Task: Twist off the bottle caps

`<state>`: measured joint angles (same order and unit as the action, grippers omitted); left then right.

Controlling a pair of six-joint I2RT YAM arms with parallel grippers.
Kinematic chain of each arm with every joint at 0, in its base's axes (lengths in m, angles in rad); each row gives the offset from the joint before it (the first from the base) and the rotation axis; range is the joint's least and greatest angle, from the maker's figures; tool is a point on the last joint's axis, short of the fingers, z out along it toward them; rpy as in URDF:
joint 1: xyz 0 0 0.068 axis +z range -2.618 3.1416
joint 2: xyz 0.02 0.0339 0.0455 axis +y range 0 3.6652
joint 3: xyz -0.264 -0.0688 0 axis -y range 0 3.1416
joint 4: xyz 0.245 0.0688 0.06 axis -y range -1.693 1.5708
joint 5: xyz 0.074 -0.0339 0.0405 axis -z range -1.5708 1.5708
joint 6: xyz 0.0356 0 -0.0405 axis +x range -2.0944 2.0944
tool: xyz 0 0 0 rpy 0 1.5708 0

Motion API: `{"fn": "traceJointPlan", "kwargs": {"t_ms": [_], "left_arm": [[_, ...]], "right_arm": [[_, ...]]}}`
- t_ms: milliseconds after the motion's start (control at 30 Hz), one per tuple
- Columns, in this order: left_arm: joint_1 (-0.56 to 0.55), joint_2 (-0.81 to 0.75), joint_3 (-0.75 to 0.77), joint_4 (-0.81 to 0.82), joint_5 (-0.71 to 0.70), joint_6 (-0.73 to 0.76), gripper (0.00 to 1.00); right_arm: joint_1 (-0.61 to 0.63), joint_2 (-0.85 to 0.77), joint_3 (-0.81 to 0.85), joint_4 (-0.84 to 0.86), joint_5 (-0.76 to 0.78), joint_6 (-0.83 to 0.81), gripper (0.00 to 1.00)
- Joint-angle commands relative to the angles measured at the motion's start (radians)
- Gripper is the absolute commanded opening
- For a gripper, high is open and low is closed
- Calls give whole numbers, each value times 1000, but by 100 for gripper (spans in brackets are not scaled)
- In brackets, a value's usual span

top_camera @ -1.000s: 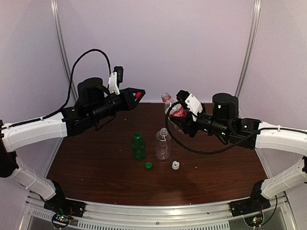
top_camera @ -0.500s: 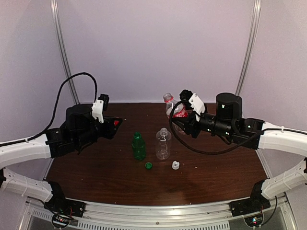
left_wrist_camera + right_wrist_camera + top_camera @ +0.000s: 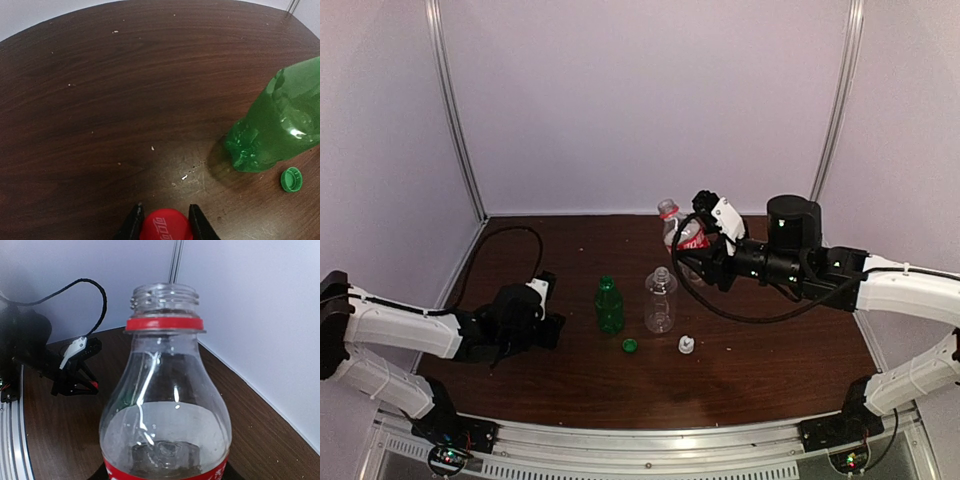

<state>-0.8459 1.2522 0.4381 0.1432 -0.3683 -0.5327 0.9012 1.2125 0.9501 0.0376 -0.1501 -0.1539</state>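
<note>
Currently my left claw [image 3: 165,220], lower left of the overhead frame, pinches the red cap [image 3: 165,229]. Right claw [image 3: 694,248], upper centre, grips the uncapped red-label bottle [image 3: 165,405]. Green cap [image 3: 630,346] and white cap [image 3: 687,345] lie mid-frame, below the green bottle [image 3: 609,305] and clear bottle [image 3: 660,300].

1. The green bottle [image 3: 609,305] and the clear bottle [image 3: 660,300] stand upright, open, side by side.
2. The green cap [image 3: 630,346] and the white cap [image 3: 686,345] lie near them.
3. The red-label bottle [image 3: 682,232], open, is aloft; the red cap [image 3: 165,226] sits between the left jaws.
</note>
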Motion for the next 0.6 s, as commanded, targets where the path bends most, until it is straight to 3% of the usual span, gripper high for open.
{"fn": "traceJointPlan", "kwargs": {"t_ms": [0,567], "left_arm": [[8,87,-31,130,-28,-49,29],[9,223,-72,197,-6,-98,33]], "right_arm": [[-5,11,2,-6,-18,17,40],[-8,34,4,-10,-20,16,40]]}}
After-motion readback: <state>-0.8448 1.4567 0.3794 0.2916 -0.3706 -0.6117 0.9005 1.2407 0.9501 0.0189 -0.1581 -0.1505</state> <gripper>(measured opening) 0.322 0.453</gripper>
